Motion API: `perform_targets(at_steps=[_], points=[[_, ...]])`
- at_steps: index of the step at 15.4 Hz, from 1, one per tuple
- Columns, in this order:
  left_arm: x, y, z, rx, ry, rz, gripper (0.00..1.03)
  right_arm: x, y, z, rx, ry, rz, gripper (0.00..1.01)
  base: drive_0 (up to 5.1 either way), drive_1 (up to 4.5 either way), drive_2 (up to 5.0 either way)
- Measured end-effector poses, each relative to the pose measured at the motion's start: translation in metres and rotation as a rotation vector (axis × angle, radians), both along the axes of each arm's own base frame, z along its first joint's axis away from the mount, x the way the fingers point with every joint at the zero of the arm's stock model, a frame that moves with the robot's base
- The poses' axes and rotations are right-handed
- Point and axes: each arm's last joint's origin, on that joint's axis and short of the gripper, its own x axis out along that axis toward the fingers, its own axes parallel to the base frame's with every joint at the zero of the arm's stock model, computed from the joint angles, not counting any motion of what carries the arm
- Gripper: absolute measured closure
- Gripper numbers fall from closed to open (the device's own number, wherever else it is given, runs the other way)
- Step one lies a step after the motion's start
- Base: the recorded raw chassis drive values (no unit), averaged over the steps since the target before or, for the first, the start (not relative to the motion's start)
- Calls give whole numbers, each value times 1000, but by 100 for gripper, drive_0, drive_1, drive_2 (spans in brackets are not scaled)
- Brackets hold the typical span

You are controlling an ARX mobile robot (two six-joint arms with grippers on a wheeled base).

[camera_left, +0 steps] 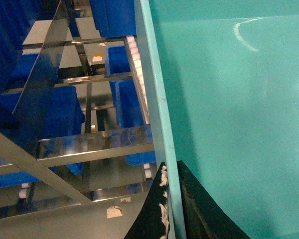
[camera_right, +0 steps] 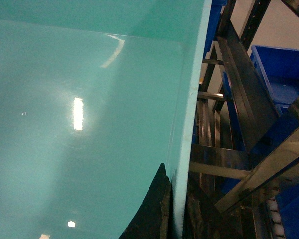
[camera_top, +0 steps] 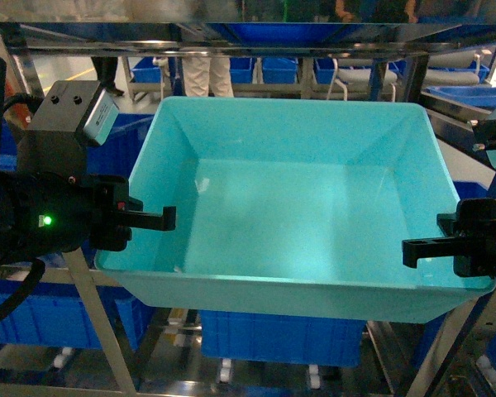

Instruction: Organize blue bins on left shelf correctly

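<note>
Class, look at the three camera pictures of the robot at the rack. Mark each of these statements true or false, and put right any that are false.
1. The turquoise bin is empty. True.
2. Only one gripper holds the bin. False: the left gripper and the right gripper each clamp a side wall.
3. Darker blue crates sit below the bin. True.
4. The bin rests on a flat grey table. False: it is at a steel rack with white rollers.
5. The bin is round. False: it is rectangular.
</note>
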Motion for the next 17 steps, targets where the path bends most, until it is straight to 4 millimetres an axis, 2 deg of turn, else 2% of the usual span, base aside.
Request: perform_targets(at_steps=[9,12,17], points=[[0,-1,0,0,1,-2,101,0,0,0,-2,2,-4,99,-258,473,-182],[0,2,0,1,5,5,101,0,1,0,1,1,4,99,0,0,0],[0,-1,0,0,-2,-2,101,0,0,0,-1,-2,-5,99,489,-367,-33]])
